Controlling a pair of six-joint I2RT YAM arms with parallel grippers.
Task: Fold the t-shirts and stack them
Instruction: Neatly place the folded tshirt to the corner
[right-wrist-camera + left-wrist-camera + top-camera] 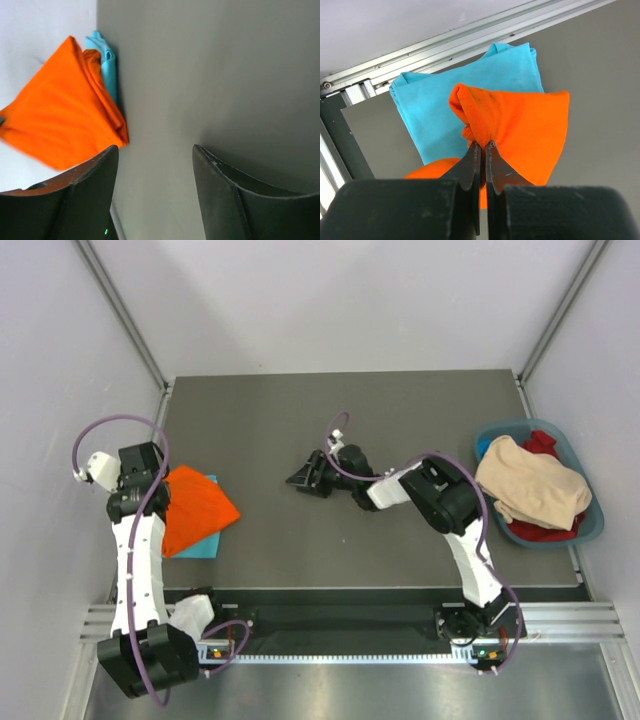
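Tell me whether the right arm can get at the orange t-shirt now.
Probably yes: the open right gripper faces the orange t-shirt with nothing between, though the left gripper pinches it.

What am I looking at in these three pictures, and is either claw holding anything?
Two robot arms are bolted at the near edge of a grey table. The top view looks down from above and behind them. The other two come from a camera on each wrist, so the dark prongs at the bottom are that arm's own fingers. The left gripper is shut, pinching a fold of the orange shirt, which lies over a turquoise shirt at the table's left edge. The right gripper is open and empty over the middle of the table. At the right sits a blue basket holding a beige cloth and a red cloth.
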